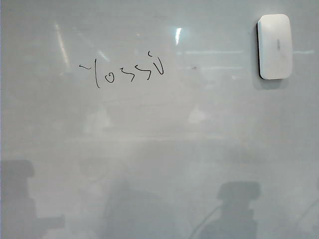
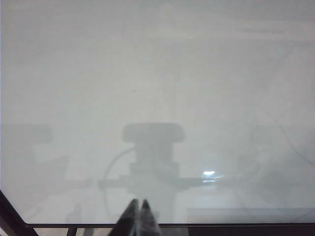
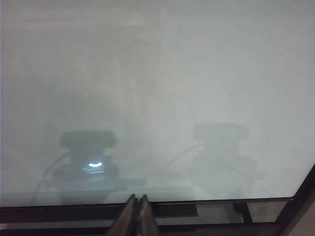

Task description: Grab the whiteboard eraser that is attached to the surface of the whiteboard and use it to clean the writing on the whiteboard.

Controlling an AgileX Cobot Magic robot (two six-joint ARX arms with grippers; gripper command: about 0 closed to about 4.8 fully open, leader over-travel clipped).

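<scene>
Both grippers, left (image 2: pixel 139 202) and right (image 3: pixel 137 198), sat closed, empty, low near the whiteboard (image 1: pixel 159 149) edge. Whiteboard eraser (image 1: pixel 274 46) untouched, writing (image 1: pixel 122 73) intact. My worry: smooth eraser slipping mid-wipe.

Right gripper (image 3: pixel 137 212) with jaws pressed together, glossy whiteboard (image 3: pixel 162 73) beyond, grey reflections, dark frame (image 3: pixel 74 212) along its edge.

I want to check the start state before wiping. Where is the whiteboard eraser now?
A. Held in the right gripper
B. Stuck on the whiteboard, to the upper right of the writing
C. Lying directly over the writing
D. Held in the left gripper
B: the whiteboard eraser sits on the whiteboard up and right of the writing; the left gripper and right gripper are shut and empty.
</scene>
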